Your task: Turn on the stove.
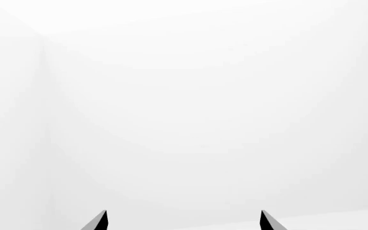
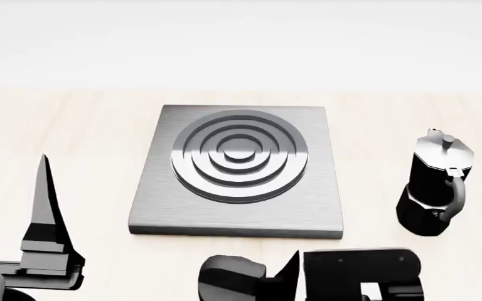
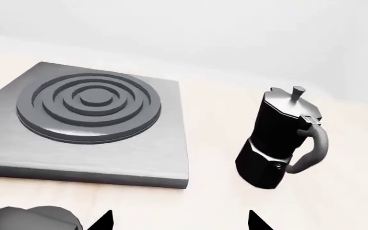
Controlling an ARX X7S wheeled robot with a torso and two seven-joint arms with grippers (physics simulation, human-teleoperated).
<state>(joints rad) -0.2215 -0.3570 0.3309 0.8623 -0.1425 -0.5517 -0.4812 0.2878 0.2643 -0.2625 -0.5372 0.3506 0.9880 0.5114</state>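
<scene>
The stove slab (image 2: pixel 236 216), grey metal with dark raised rings, lies flat in the middle of the pale wooden counter and also shows in the right wrist view (image 3: pixel 88 153). Its round black knob (image 2: pixel 231 277) sits in front of the slab's near edge; it shows as a rounded shape (image 3: pixel 30 219) just outside one right fingertip. My right gripper (image 3: pixel 179 221) is open, nothing between its fingers, low by the knob and aimed over the counter between slab and pot. My left gripper (image 1: pixel 182 221) is open, facing blank white; one finger (image 2: pixel 48 207) points up at the counter's left.
A black faceted moka pot (image 2: pixel 433 188) stands upright to the right of the slab, its handle toward the near side, also seen from the right wrist (image 3: pixel 280 141). A white wall runs behind the counter's far edge.
</scene>
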